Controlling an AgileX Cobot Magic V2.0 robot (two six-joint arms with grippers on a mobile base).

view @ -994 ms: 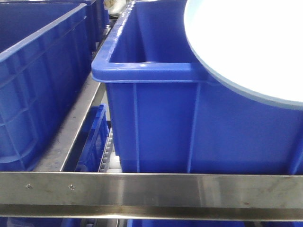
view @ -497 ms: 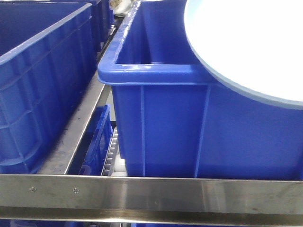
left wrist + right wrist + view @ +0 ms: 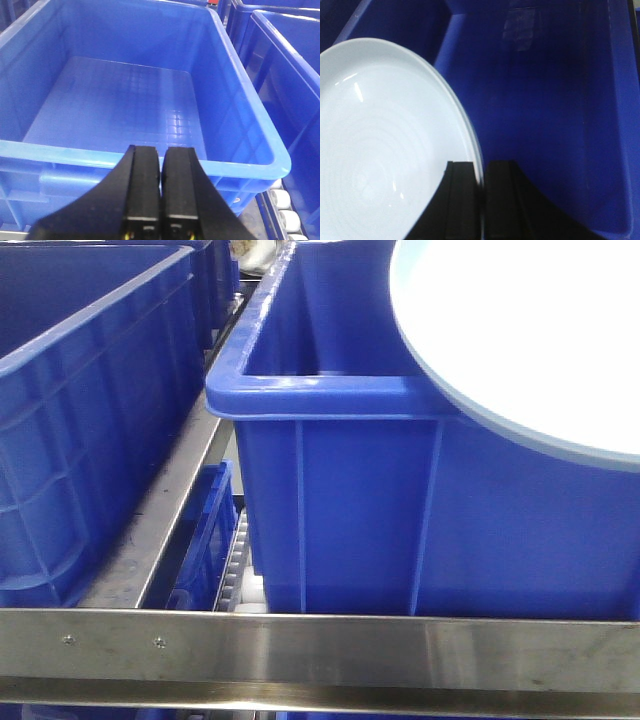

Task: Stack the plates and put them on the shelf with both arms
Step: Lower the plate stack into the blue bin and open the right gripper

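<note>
The right end effector [image 3: 481, 192] pinches the rim of a plate [image 3: 380, 145] between its two black fingers [image 3: 457, 200]. The white plate stands tilted on its edge over a deep blue bin [image 3: 555, 115]. Only one plate can be seen for sure. In the front view the plate [image 3: 530, 330] hangs above the top edge of that bin [image 3: 330, 500]. The left end effector [image 3: 161, 192] is squeezed closed with nothing in it, and it hangs over another blue bin [image 3: 120, 105]. A metal rail [image 3: 320, 655] runs along the front of the shelf.
</note>
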